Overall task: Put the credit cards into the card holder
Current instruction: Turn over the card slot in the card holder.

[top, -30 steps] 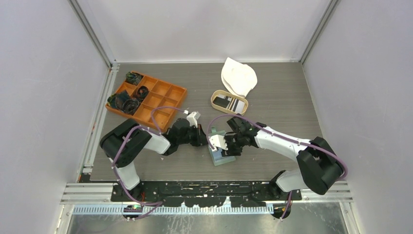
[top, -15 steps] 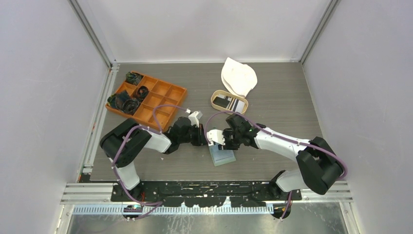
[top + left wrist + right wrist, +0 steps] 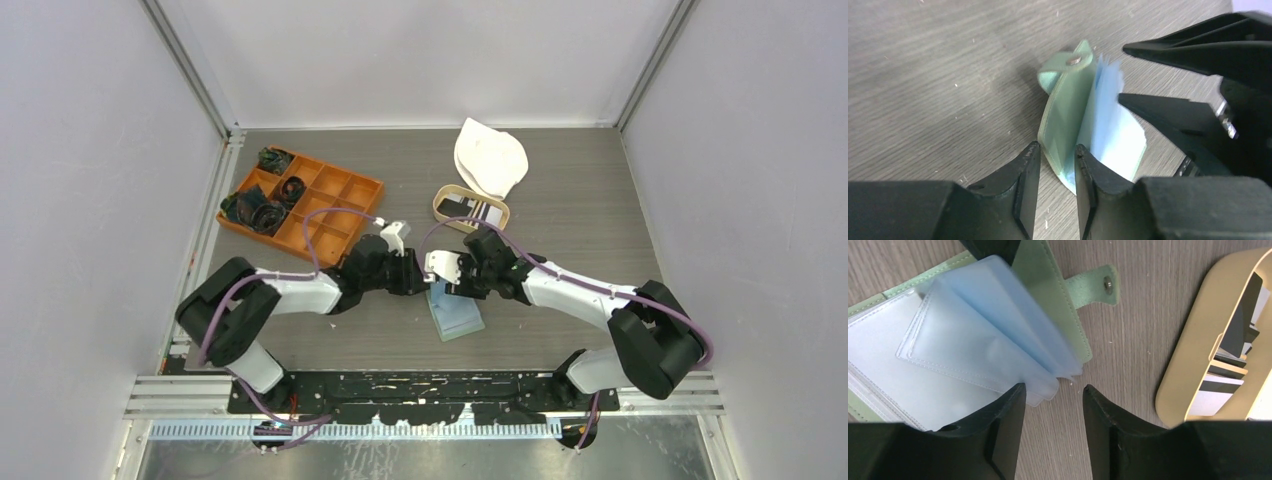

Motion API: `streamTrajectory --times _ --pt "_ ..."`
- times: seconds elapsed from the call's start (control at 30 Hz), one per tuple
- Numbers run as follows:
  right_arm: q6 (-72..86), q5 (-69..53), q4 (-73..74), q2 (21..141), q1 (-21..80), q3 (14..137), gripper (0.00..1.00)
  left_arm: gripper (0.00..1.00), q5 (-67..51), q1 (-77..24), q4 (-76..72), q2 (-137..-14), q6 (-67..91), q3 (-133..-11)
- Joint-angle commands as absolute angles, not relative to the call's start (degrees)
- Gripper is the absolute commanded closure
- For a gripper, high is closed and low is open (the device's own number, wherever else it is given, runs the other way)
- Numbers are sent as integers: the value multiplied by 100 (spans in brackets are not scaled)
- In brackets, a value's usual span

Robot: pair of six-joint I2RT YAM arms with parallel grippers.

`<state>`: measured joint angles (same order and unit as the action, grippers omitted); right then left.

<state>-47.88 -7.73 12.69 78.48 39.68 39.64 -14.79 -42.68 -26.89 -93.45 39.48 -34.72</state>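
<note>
Card holder [image 3: 460, 320], left hand [image 3: 420, 284] and right hand [image 3: 455, 289] meeting at its 12 o'clock edge, credit cards [image 3: 470, 211] at its 1 o'clock.

white arm links [image 3: 570, 288], black joints [image 3: 655, 350], looping purple cables [image 3: 330, 212], matte black claw fingers [image 3: 1023, 177].

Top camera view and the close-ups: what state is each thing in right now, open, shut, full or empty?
card holder, open, clear pockets fanned, no card visible inside.
credit cards, lying in the tan tray.
orange box, dark cord bundles in its left compartments, others bare.
white cloth, lying bunched at the far side.
left pincer, open, astride the holder's green cover.
right pincer, open, empty, above the pockets.
</note>
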Motion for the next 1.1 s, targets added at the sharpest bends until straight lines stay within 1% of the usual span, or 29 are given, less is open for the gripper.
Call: streamTrajectory --times 0.0,0.13,0.27,0.43,0.57,0.73,0.83,0.9,0.97,1.03,1.07 --pt "-4327 -531 928 7835 3991 4203 49 66 -862 -4263 -2258 -8524 3681 -3435" --pt "-3902 -532 918 7969 3982 4333 48 64 -702 -4263 -2145 -7969 3581 -3059" --pt "-3515 -510 827 8137 3982 4432 50 65 -1137 -4323 -2335 -7493 3355 -2646" --pt "-3059 -491 809 8316 3931 4577 51 72 -1322 -4860 -2836 -7186 3204 -2261" --pt "-2598 -734 927 8299 3739 4741 51 77 -1177 -5314 -3426 -7490 3223 -2241" --pt "-2541 -1855 1266 7880 3357 4765 49 78 -1229 -5394 -3948 -8434 3338 -2690" --pt "-2961 -2764 1719 7505 3103 4756 47 78 -759 -5396 -4157 -8823 3349 -2821" --pt "-3355 -3342 2087 7227 2938 4748 46 77 -391 -5380 -4123 -8911 3376 -2846" --pt "-4114 -4049 2761 7077 2825 4786 46 76 -175 -5337 -4073 -8918 3387 -2831" --pt "-4978 -4440 3335 7065 2826 4724 46 76 -60 -5298 -4035 -8889 3393 -2811" --pt "-5213 -4498 3384 7098 2824 4648 45 75 -59 -5280 -4033 -8871 3393 -2798"
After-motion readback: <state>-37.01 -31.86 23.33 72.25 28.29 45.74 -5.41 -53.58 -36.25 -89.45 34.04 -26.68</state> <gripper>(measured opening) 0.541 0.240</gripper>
